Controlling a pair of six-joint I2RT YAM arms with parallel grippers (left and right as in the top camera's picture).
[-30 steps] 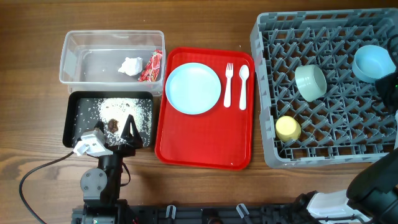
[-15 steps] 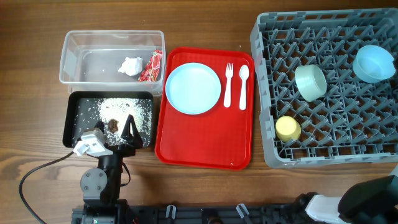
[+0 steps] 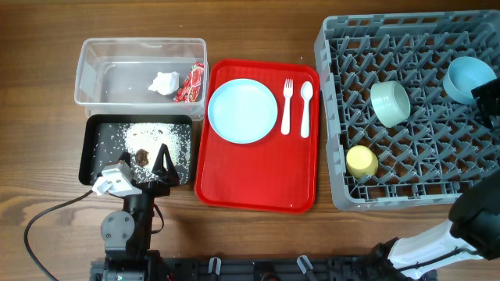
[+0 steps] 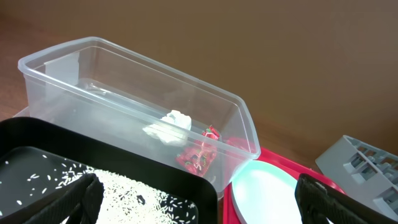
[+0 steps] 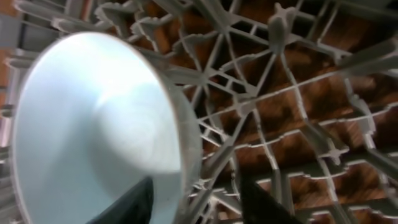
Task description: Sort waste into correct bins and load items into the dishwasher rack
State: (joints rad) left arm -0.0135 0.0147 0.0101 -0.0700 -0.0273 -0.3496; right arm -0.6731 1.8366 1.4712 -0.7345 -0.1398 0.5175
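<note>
Wooden tabletop [image 3: 39, 117]: right gripper [image 5: 198, 190], jaws spread, hangs at the rim of the pale blue bowl [image 5: 93, 124] in the dishwasher rack [image 3: 331, 156]; left gripper [image 4: 199, 190] gapes wide above the black tray [image 4: 124, 165].

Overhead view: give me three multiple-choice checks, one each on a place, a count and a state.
1. The packet lies in: A the tub, B the black tray, C the red tray.
2. Dishes in the rack: A one, B two, C three.
3. The left jaws are: A open, B shut on the tissue, C shut on the fork.
Key: 1 A, it lies by the tub's right wall; 2 C, mint bowl, blue bowl and cup; 3 A, the left wrist view shows them spread wide, gripping nothing.
</note>
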